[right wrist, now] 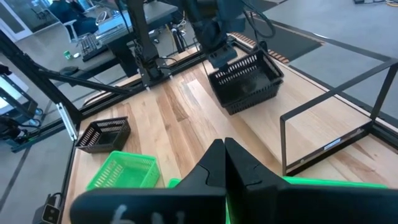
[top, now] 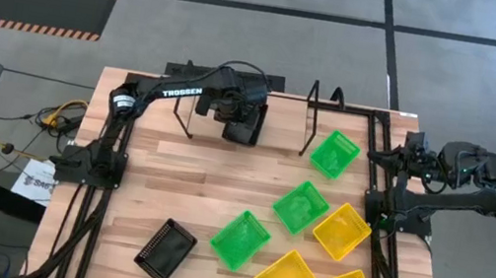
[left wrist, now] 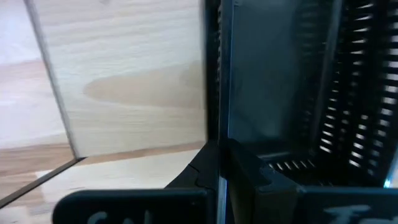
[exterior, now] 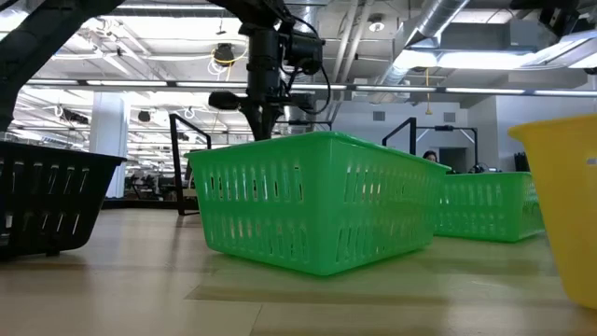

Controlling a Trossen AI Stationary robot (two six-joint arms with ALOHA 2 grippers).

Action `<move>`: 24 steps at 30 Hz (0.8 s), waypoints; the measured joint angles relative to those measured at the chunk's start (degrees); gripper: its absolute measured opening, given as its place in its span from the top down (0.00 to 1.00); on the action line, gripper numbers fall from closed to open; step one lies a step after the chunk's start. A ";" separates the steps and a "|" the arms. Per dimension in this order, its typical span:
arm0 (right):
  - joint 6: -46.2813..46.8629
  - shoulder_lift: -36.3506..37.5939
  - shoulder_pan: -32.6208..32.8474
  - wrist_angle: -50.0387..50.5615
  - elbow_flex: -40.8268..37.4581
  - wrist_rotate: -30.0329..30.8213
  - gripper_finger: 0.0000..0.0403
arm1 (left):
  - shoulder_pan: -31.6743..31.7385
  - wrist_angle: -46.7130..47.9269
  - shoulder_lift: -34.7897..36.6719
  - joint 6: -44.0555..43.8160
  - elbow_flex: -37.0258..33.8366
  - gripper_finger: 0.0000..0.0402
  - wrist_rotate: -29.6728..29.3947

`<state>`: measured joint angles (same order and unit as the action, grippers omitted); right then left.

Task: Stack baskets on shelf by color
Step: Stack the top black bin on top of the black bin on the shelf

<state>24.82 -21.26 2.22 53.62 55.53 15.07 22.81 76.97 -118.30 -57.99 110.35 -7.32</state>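
So the left gripper [right wrist: 219, 55] is clamped shut on the rim of a black basket [right wrist: 245, 83], holding it right over the shelf [top: 278, 139].

Looks like the grip is on the wall of the basket so it hangs level enough to set down on the plank between the shelf's wire uprights, probably starting the black pile. One more black basket [top: 165, 250] sits well in front of the shelf toward the left arm's side; I can't make out a third black one. Three green baskets [top: 300, 206] and three yellow baskets [top: 342, 231] lie loose in front of the shelf on the right, none sorted yet. The right gripper [right wrist: 224, 163] is closed on nothing, parked off the shelf's right end, just waiting.
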 joint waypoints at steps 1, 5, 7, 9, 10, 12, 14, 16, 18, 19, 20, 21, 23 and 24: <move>0.00 0.02 0.00 -0.01 0.00 -0.03 0.98 | 0.00 -0.04 -0.41 0.26 -0.01 1.00 0.02; 0.04 0.03 0.00 0.00 0.00 -0.11 0.98 | 0.07 -1.23 -0.81 0.78 0.00 1.00 0.64; 0.02 0.02 0.00 0.00 0.02 -0.14 0.98 | 0.07 -1.41 -0.81 0.91 0.00 1.00 0.12; 0.04 0.02 0.00 0.01 0.00 -0.16 0.98 | 0.07 -1.47 -0.81 1.27 0.01 0.99 -0.75; 0.04 0.02 0.00 0.03 0.02 -0.16 0.98 | 0.07 -1.21 -0.81 1.65 0.13 0.99 -0.88; 0.11 0.02 0.00 0.05 0.00 -0.16 0.98 | 0.09 -1.11 -0.83 2.91 0.28 0.97 -0.98; 0.13 0.02 0.00 0.05 0.01 -0.16 0.98 | 0.11 -1.09 -0.83 4.26 0.28 0.94 -1.03; 0.15 0.02 0.00 0.05 0.00 -0.18 0.98 | 0.09 -1.05 -0.83 5.06 0.28 0.91 -1.01; 0.17 0.02 0.00 0.07 0.00 -0.20 0.98 | 0.10 -0.97 -0.83 5.62 0.28 0.88 -1.00; 0.17 0.02 0.00 0.05 0.00 -0.20 0.98 | 0.19 -0.96 -0.83 5.84 0.28 0.86 -1.01; 0.17 0.02 0.00 0.07 0.01 -0.20 0.98 | 0.29 -0.98 -0.83 6.23 0.28 0.84 -0.94; 0.17 0.02 0.00 0.07 0.00 -0.22 0.98 | 0.40 -0.98 -0.83 6.56 0.30 0.82 -0.79; 0.17 0.02 0.00 0.07 0.00 -0.22 0.98 | 0.52 -0.98 -0.83 7.32 0.30 0.79 -0.33; 0.17 0.02 0.00 0.07 0.00 -0.24 0.98 | 0.65 -0.98 -0.83 7.77 0.30 0.77 -0.02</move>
<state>24.99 -21.23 2.22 53.69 55.53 14.83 23.46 75.99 -119.13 -50.22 110.65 -7.35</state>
